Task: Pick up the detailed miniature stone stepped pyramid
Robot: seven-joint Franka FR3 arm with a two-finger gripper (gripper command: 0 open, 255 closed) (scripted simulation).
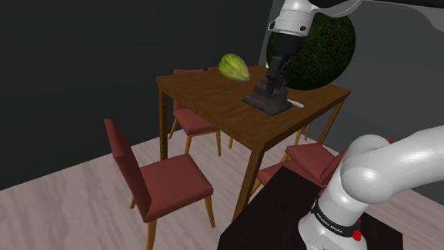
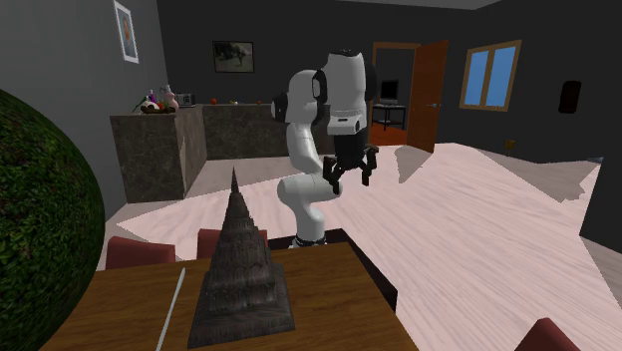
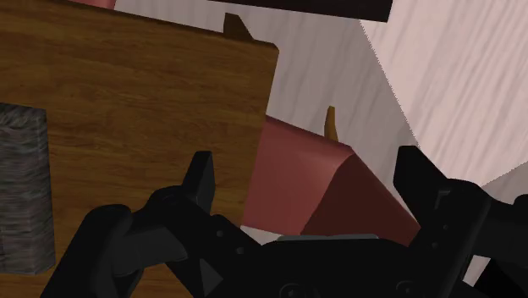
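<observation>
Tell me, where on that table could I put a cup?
The bare table stretch at the shoulder view's left, between the green lump and the near edge. The other end is crowded: pyramid, thin white stick beside it, open gripper hovering nearby.

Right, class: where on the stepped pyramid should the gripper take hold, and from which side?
Probably the upper tiers of the pyramid, coming straight down over its tip. It stands upright, wide square base narrowing to a slim spire, so the open gripper likely spans only the higher part, pinching opposite faces.
</observation>
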